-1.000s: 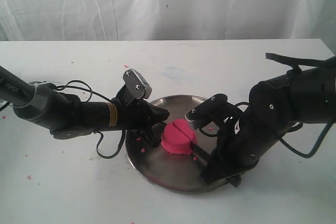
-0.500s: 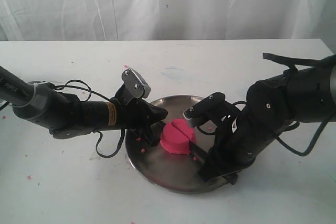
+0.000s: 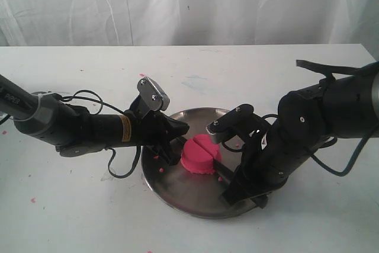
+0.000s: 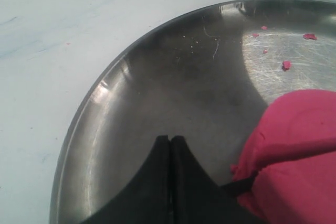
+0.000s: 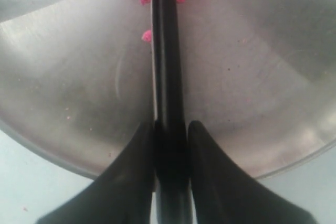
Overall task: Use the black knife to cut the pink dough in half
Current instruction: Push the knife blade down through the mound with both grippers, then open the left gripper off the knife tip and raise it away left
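right end effector (image 5: pixel 170 129) clamped on black knife (image 5: pixel 165 66), blade sunk into pink dough (image 3: pixel 200 157) on steel plate (image 3: pixel 177 189); left end effector (image 4: pixel 170 142) closed, just left of dough.

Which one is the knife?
Find the round steel plate on the white table. The right gripper holds the black knife over it, pushed into the pink dough. It's the only thin, straight, all-black stick there.
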Controlling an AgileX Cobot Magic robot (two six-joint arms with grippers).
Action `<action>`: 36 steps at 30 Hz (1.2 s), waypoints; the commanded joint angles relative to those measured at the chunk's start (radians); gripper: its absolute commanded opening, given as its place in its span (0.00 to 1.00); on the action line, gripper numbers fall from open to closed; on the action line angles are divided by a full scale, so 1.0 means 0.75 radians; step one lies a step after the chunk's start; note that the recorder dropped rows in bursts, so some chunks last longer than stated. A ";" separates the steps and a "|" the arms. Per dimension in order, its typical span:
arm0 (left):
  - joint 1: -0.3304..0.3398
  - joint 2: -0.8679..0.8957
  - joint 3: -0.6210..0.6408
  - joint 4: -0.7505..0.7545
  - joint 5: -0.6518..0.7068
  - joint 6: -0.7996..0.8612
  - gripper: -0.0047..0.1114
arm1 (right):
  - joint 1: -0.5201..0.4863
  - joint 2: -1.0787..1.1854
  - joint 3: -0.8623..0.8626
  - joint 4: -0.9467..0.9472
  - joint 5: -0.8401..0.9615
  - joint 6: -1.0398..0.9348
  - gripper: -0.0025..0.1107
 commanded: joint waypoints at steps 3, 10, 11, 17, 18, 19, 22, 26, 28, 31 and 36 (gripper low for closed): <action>-0.006 0.004 0.013 0.033 0.044 -0.001 0.04 | 0.001 0.043 0.015 0.008 -0.014 0.006 0.02; -0.006 0.004 0.013 0.033 0.044 -0.001 0.04 | 0.001 0.043 0.015 0.008 -0.009 0.006 0.02; -0.006 0.004 0.013 0.033 0.046 -0.001 0.04 | 0.001 0.043 0.015 0.008 -0.009 0.006 0.02; -0.006 0.004 0.013 0.033 0.085 -0.001 0.04 | 0.001 0.043 0.015 0.008 -0.009 0.006 0.02; -0.006 0.004 0.013 0.033 0.097 -0.001 0.04 | 0.001 0.043 0.015 0.008 -0.009 0.006 0.02; -0.006 0.004 0.013 0.033 0.108 -0.001 0.04 | 0.001 0.043 0.015 0.008 -0.009 0.006 0.02; -0.006 0.004 0.013 0.033 0.101 -0.001 0.04 | 0.001 0.043 0.015 0.008 -0.009 0.006 0.02; -0.006 0.004 0.000 0.033 0.007 -0.001 0.04 | 0.001 0.043 0.015 0.008 -0.009 0.006 0.02; -0.006 0.004 -0.014 0.033 -0.045 -0.001 0.04 | 0.001 0.043 0.015 0.008 -0.009 0.006 0.02; -0.006 -0.002 -0.028 0.033 -0.096 -0.001 0.04 | 0.001 0.043 0.015 0.008 -0.006 0.006 0.02; 0.007 -0.078 -0.031 0.033 -0.048 0.037 0.04 | 0.001 0.043 0.015 0.008 0.000 0.006 0.02</action>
